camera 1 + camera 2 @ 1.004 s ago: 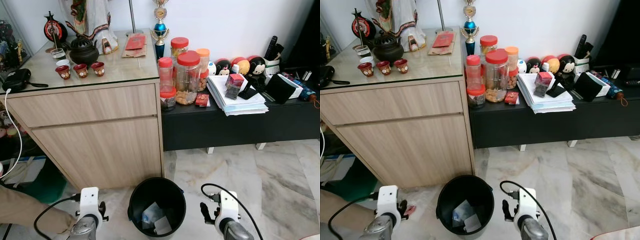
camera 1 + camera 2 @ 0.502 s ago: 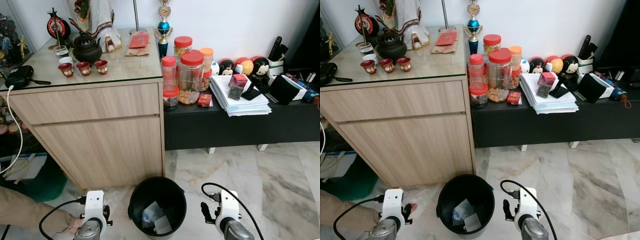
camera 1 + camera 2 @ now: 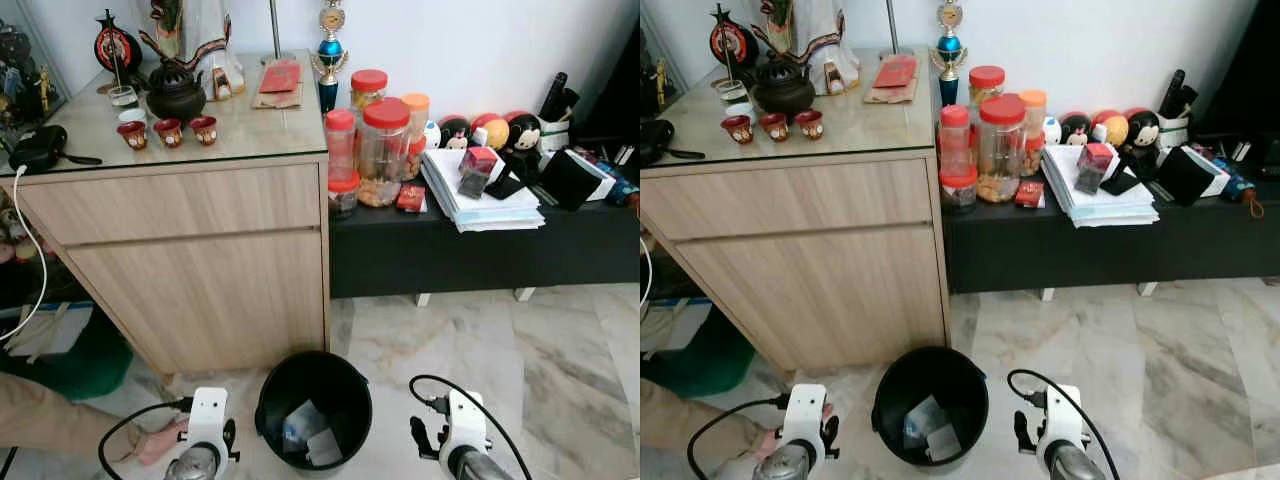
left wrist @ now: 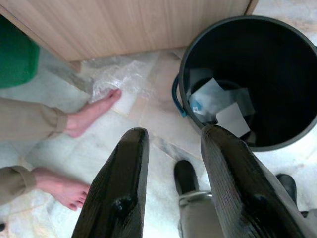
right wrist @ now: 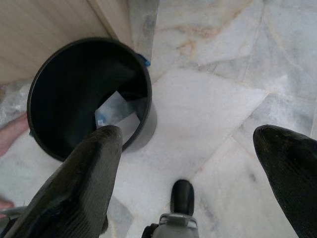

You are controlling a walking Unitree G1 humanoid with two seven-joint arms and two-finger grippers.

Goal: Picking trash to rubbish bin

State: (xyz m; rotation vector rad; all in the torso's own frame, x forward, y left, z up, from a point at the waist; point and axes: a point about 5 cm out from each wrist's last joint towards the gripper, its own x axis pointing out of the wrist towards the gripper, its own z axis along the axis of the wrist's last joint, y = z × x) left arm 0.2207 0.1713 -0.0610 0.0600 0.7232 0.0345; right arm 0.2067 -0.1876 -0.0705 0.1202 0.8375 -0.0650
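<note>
A: So, what holds what, starting with the biggest?

B: First the wooden cabinet (image 3: 200,250), its glass top carrying a dark teapot (image 3: 176,92) and three red cups (image 3: 167,131). Beside it, the low black bench (image 3: 480,250) bears a stack of papers (image 3: 480,200) and a cluster of clear jars (image 3: 378,150) with red and orange lids; the big one holds something brown, snacks perhaps.

A: And the rubbish bin?

B: The black rubbish bin (image 3: 313,410) stands on the marble floor (image 3: 560,370) just in front of the cabinet, between the two arms. Inside lie a few white paper scraps (image 4: 218,104), one with a blue mark.

A: Any trash outside it?

B: A crumpled clear plastic wrap (image 4: 116,79) lies on the floor near the bin, touching a person's bare foot (image 4: 91,114).

A: The grippers?

B: The left gripper (image 4: 171,168) hangs above the floor beside the bin, fingers parted and empty. The right gripper (image 5: 198,173) is spread wide, holding nothing
</note>
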